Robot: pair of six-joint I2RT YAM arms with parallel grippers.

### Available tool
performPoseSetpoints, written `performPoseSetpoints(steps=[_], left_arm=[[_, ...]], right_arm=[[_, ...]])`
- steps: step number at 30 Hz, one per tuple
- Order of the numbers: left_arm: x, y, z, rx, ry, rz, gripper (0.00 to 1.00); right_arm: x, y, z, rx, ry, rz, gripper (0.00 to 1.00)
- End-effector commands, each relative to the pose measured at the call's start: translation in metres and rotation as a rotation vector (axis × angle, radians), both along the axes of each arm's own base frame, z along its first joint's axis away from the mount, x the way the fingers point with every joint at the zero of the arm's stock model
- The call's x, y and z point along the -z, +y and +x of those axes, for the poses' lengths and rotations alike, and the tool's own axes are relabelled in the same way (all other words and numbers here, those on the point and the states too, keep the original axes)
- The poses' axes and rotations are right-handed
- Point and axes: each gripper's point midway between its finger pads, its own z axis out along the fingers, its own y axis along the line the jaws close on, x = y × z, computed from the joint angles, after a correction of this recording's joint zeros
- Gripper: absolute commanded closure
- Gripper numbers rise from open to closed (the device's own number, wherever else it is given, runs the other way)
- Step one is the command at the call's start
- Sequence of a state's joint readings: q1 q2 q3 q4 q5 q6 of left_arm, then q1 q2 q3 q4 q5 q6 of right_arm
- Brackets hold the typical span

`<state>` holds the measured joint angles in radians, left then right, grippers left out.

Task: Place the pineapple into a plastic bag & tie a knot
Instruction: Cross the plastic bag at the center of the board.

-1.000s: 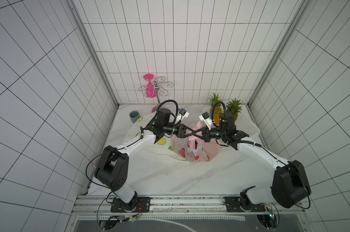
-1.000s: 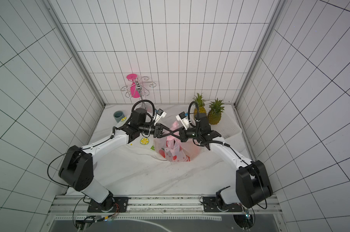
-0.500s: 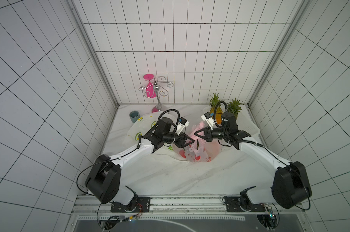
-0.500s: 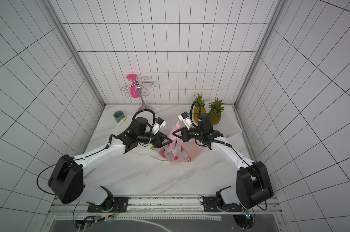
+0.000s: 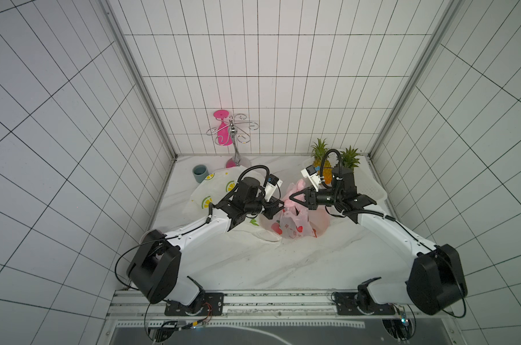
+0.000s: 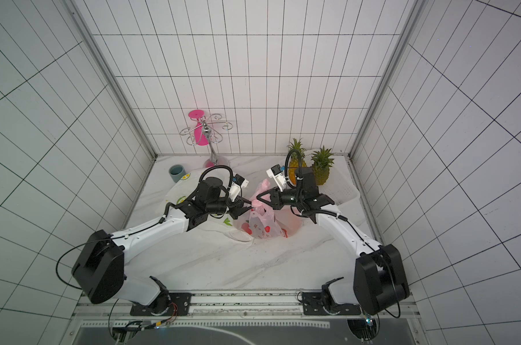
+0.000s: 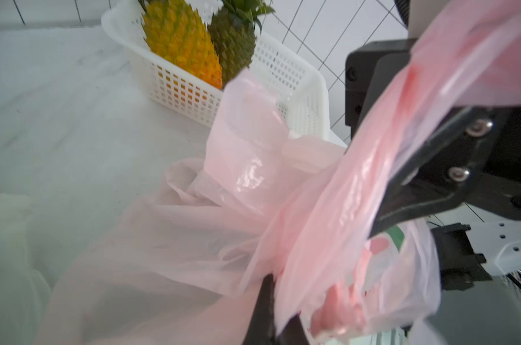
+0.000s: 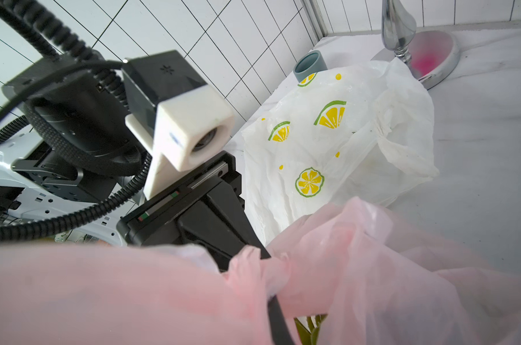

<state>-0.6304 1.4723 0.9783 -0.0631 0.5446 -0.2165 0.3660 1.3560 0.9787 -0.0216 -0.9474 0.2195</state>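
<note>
Okay: your left claw [image 5: 283, 206] is clamped on the twisted handle of the thin pink plastic bag [image 5: 295, 231]; right claw [image 5: 293, 202] pinches it narrowly too. Pull apart level, slowly; film may tear.

Locate the pink plastic bag [image 5: 293, 228] at table centre: the left gripper [image 5: 280, 206] clamps its gathered neck from 9 o'clock. The right gripper [image 5: 293, 200] meets the neck from 3 o'clock, jaw tips drawn together. At the bag's 1 o'clock, you see a yellow pineapple [image 5: 318, 152] and a green pineapple [image 5: 350, 158] upright in a white basket [image 5: 372, 191].
</note>
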Motion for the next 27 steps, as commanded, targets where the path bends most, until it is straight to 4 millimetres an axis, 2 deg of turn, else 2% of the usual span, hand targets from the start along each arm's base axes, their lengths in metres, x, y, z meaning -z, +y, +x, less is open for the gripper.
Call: performPoseSetpoints(steps=[1,5,8,9,12,15,22,24,25,27], left_arm=[[-0.013,0.013,0.009,-0.064,-0.060,-0.009,1.00],[-0.019,0.020,0.010,-0.077,-0.078,-0.013,1.00],[-0.011,0.018,0.009,-0.065,-0.057,0.000,0.97],[-0.008,0.018,0.009,-0.066,-0.050,0.006,0.99],[-0.005,0.021,0.015,-0.092,-0.042,0.018,1.00],[-0.014,0.026,0.019,-0.112,-0.047,-0.003,1.00],[-0.031,0.024,0.015,-0.089,-0.059,-0.041,1.00],[-0.033,0.025,0.014,-0.085,-0.060,-0.039,1.00],[-0.033,0.025,0.014,-0.083,-0.060,-0.039,1.00],[-0.036,0.023,0.012,-0.073,-0.061,-0.046,1.00]], right_arm=[[-0.035,-0.005,0.002,0.011,-0.108,0.017,0.85],[-0.026,-0.008,-0.001,0.028,-0.096,-0.002,0.92],[-0.022,-0.011,0.000,0.052,-0.092,-0.017,0.97],[-0.021,-0.011,-0.001,0.053,-0.092,-0.019,0.98],[-0.016,-0.014,-0.003,0.066,-0.087,-0.049,0.94],[-0.008,-0.018,-0.004,0.086,-0.087,-0.092,0.86],[0.015,-0.015,-0.005,0.100,-0.071,-0.190,0.84],[0.019,-0.012,-0.006,0.100,-0.068,-0.209,0.91],[0.022,-0.012,-0.005,0.103,-0.065,-0.218,0.97],[0.026,-0.010,-0.004,0.111,-0.064,-0.237,1.00]])
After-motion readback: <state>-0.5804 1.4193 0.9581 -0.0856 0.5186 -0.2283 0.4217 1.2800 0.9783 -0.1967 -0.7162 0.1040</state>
